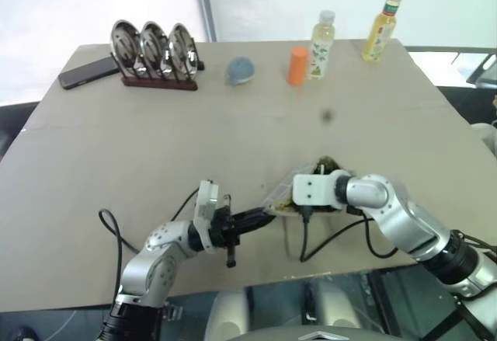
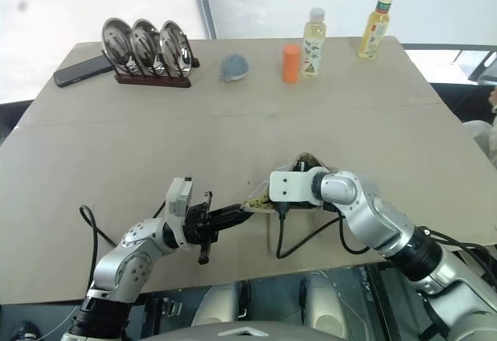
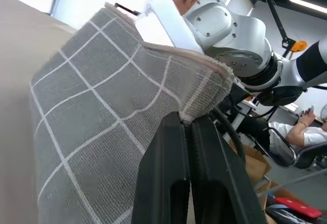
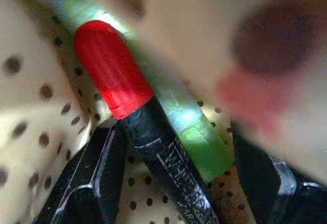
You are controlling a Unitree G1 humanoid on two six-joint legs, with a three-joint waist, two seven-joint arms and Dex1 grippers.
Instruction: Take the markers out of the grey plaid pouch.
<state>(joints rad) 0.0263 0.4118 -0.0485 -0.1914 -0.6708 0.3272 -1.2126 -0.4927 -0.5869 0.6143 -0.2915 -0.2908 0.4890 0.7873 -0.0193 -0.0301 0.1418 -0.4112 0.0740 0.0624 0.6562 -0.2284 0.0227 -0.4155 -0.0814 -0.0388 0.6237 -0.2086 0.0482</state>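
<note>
Tan tabletop, soft grey plaid fabric pouch [image 1: 283, 197] at its 6 o'clock edge, left gripper [image 1: 247, 218] pinched on the rim. Right gripper [image 4: 168, 173] sat half-open inside, straddling the red-capped and green markers [image 4: 138, 117]; I'd centre both before squeezing.

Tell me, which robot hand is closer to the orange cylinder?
Right. The right gripper is in the grey plaid pouch, nearer the orange cylinder; the left gripper pinches the pouch's edge, farther back.

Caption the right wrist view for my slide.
Inside the pouch's dotted lining, open fingers straddle red-capped and green markers.
</note>
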